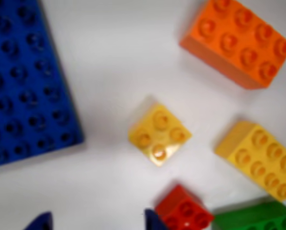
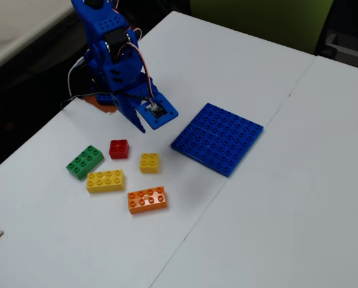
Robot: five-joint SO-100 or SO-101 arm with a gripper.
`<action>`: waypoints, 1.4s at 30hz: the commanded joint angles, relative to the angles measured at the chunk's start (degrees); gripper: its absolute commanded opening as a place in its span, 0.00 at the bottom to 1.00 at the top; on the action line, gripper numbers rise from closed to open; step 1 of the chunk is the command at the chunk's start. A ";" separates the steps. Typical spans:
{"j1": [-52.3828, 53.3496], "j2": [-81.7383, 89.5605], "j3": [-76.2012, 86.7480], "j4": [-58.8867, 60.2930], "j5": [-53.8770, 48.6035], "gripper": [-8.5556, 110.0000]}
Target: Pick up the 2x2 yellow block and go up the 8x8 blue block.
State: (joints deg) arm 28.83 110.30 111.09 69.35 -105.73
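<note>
Hand (image 2: 144,120) hangs above the white surface (image 2: 274,198), empty, fingers spread apart; only two blue fingertips (image 1: 40,223) poke in at the bottom edge of the wrist view. 2x2 yellow block (image 1: 158,135) sits untouched on the surface, centre of the wrist view, tilted diamond-wise (focus soft throughout). 8x8 blue block (image 2: 217,138) lies flat to its right in the fixed view, apart; cut off at left in the wrist view. Red 2x2 brick (image 2: 119,148), green brick (image 2: 85,161), yellow 2x4 brick (image 2: 105,180), orange 2x4 brick (image 2: 147,200) cluster nearby; red and green partly cropped in the wrist view.
</note>
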 commanded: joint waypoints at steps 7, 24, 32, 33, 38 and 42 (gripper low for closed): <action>7.38 -15.29 -22.59 8.79 -41.22 0.29; 3.78 -32.52 -30.15 -2.55 -55.46 0.29; 3.25 -34.28 -29.71 -2.90 -56.95 0.30; 3.16 -34.28 -29.36 -2.72 -57.04 0.30; 3.08 -34.28 -28.65 -0.70 -57.22 0.30; 3.25 -34.28 -27.51 -0.44 -57.13 0.30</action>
State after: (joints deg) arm 32.78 75.50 83.50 68.55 -162.77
